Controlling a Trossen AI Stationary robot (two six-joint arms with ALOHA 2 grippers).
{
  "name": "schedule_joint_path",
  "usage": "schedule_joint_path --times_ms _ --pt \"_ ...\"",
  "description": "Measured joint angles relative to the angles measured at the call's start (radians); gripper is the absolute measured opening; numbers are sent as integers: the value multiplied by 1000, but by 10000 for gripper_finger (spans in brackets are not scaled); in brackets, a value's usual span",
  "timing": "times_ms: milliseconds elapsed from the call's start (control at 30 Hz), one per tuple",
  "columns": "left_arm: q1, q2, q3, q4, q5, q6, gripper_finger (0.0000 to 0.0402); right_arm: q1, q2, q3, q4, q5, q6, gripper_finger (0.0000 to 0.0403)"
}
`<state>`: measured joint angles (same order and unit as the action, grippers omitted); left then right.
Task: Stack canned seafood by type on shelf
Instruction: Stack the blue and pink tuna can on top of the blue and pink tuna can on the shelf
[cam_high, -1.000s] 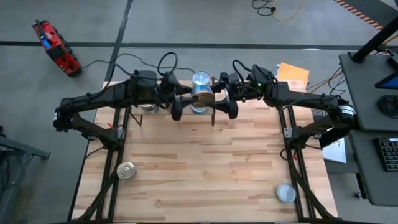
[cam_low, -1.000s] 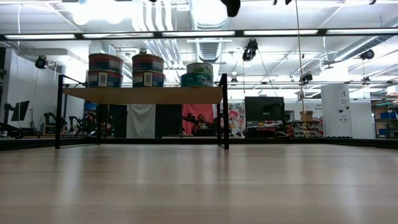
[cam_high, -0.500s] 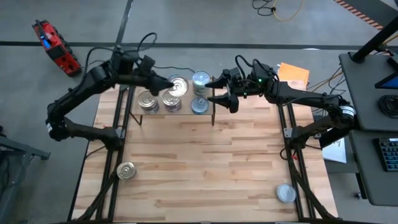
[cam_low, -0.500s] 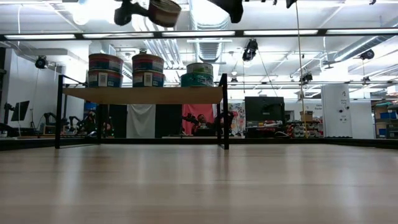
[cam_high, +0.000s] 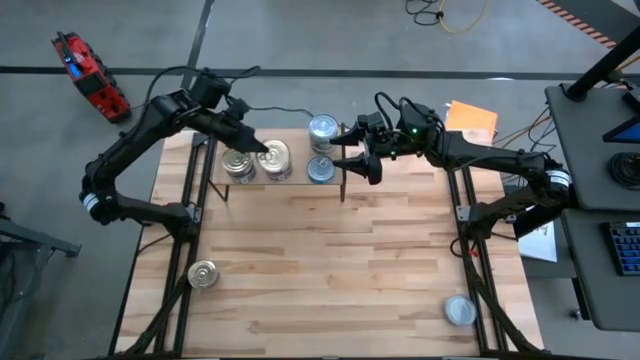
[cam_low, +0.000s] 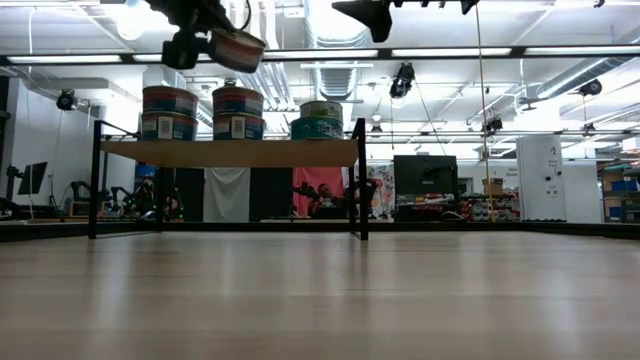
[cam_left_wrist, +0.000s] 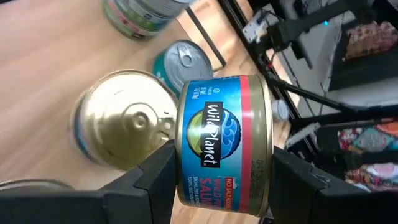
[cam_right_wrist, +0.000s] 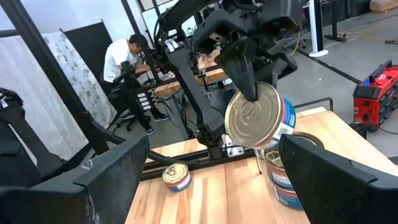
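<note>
Left wrist view, closest in: the left gripper (cam_left_wrist: 217, 180) is clamped on a blue-labelled tin (cam_left_wrist: 224, 144) with a red band, one dark finger against each flat end, so the tin lies on its side with its label facing the camera. Just beyond it stands a gold-lidded tin (cam_left_wrist: 118, 127), and past that a silver-lidded tin (cam_left_wrist: 183, 59). Seen from the high view, the left gripper (cam_high: 262, 150) carries this tin (cam_high: 275, 153) above the middle of the shelf (cam_high: 215, 182), a narrow wooden board at the far edge of the table (cam_high: 330, 260). On the shelf, a gold-lidded stack (cam_high: 238, 163) sits to the left of the held tin and two silver-lidded tins (cam_high: 321, 128) sit towards the right end. The right gripper (cam_high: 345, 158) hovers just off the shelf's right end, its fingers spread wide with nothing between them. Two more tins rest on the table well apart from the shelf: a gold-lidded one (cam_high: 203, 274) near the front left and a silver-lidded one (cam_high: 460, 310) near the front right. From the low view, the held tin (cam_low: 236, 48) hangs tilted above the shelf (cam_low: 228, 152), over the stacked tins. In the right wrist view, a person (cam_right_wrist: 127, 68) sits in the room beyond the table.
</note>
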<state>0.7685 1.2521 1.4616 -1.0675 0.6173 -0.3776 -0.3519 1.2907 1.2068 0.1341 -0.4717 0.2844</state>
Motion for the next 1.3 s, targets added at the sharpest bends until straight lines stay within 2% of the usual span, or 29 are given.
schedule_joint_path --times_ms 433,767,1000,1300 --pt "3 84 0 -17 8 61 178 0 1 0 -4 1 11 358" --pt "8 91 2 -21 4 82 178 0 1 0 -6 2 11 358" --pt "9 93 1 -21 -57 107 230 0 1 0 -6 3 11 358" --pt "9 92 1 -20 -62 150 230 0 1 0 -7 19 11 358"
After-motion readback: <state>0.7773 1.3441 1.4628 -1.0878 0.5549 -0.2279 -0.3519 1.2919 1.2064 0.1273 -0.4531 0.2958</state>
